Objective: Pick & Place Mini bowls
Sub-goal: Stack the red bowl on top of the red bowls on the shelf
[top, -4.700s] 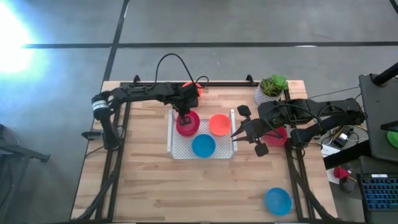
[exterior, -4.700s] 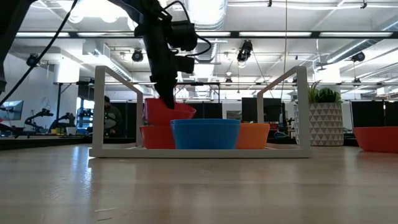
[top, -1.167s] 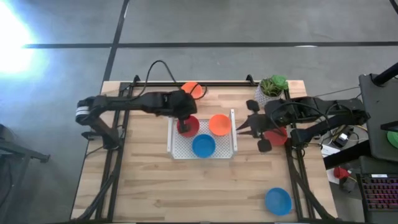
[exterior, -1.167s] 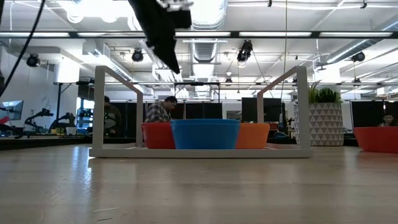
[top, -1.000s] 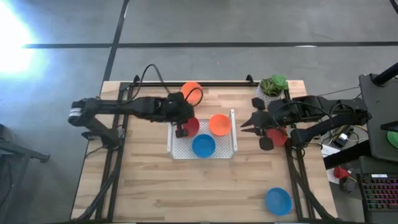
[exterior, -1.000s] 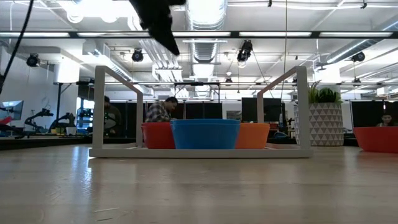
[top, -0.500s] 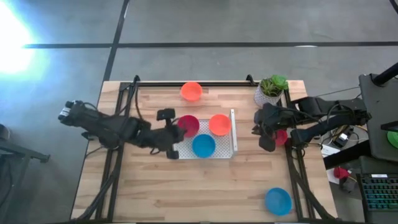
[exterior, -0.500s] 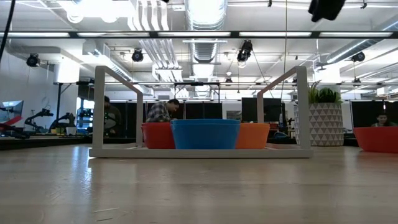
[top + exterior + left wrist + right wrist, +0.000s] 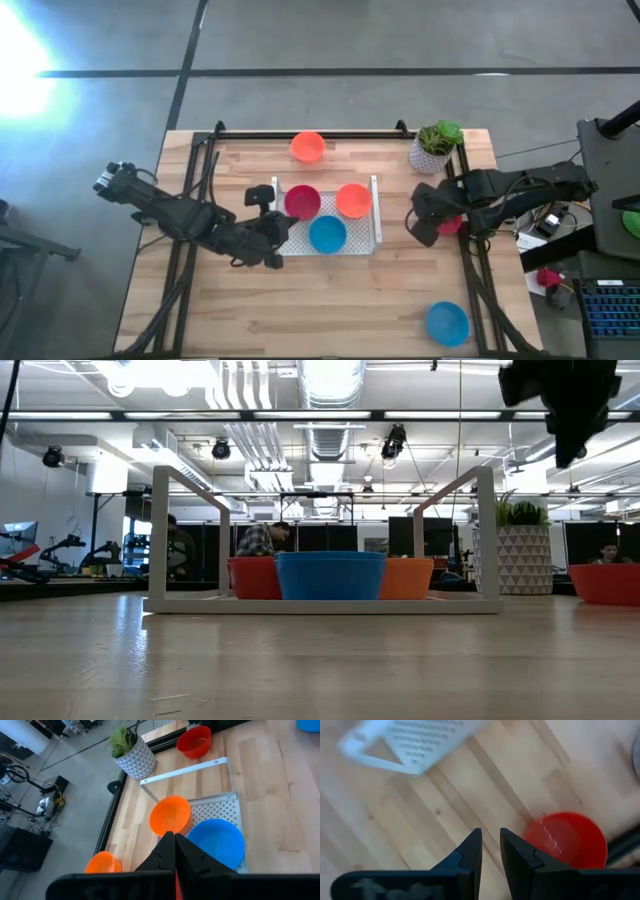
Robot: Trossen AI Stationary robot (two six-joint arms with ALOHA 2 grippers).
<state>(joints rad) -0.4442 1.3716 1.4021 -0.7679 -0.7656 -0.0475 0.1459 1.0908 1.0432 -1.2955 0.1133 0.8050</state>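
Red bowl [image 9: 568, 842] lies on the counter [image 9: 330, 300] right of the tray [image 9: 377, 215], under the right gripper [image 9: 490, 847]; fingers narrowly parted, empty. Rim to be straddled squarely before closing. Left gripper [image 9: 174, 851] waits shut beside the tray. The high and left wrist views show the far orange bowl [image 9: 308, 147] and blue bowl [image 9: 447, 323].

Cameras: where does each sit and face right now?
High: overhead, straight down on the white tray; both arms show.
Low: table height, level across; an arm at top right.
Left wrist: past shut left gripper at the tray's blue bowl.
Right wrist: past right gripper at a red bowl.
Shared: that red bowl.
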